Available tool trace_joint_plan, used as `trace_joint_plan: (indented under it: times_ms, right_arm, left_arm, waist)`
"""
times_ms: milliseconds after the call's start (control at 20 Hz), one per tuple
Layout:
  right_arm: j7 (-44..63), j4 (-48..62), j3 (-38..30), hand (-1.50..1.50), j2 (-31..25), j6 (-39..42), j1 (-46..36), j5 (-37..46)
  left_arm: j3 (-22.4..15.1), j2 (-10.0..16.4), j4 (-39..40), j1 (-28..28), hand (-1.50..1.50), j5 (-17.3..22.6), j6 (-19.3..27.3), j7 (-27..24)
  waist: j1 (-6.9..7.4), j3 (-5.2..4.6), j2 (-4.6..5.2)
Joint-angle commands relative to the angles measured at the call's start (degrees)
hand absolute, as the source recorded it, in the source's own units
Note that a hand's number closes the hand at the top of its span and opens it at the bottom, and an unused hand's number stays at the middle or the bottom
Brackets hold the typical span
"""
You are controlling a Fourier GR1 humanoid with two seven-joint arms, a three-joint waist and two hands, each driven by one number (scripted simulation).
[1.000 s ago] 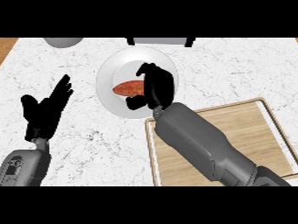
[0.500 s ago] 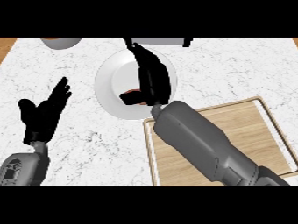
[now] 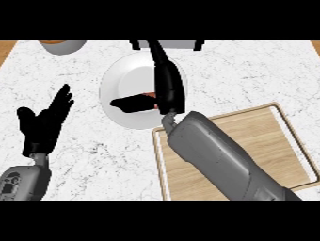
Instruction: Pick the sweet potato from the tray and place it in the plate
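Since a second ago, right hand (image 3: 170,92) fingers (image 3: 161,57) are straightened wide; sweet potato (image 3: 148,95) is released on plate (image 3: 121,70), just left of palm.

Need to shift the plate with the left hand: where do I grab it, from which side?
Probably take the plate by its bare left rim, coming from the left. That edge faces the open left hand with only counter between. The right hand and forearm cover its right side, the sweet potato lies near the middle, and the tray crowds the lower right.
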Motion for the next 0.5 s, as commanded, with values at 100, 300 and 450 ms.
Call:
trace_joint_plan:
  times_ms: [100,300,450]
  right_arm:
    - [-6.24,-5.15,-2.44,-1.50,0.00,5.82,7.06,-8.71]
    - [-15.97,-1.09,-3.46,-1.50,0.00,6.35,9.48,-8.23]
    - [-18.87,-0.30,-9.73,-1.50,-3.31,14.38,12.24,-7.89]
  left_arm:
    - [0.50,0.62,-2.83,0.50,0.00,0.26,-0.35,2.93]
    - [0.96,0.50,-4.59,0.85,0.00,0.34,-0.71,3.68]
    - [0.73,-0.24,-4.59,2.23,0.00,-0.53,0.01,2.69]
  waist:
    - [-0.61,-0.02,-0.26]
    - [-0.46,-0.03,-0.20]
    - [-0.76,-0.03,-0.24]
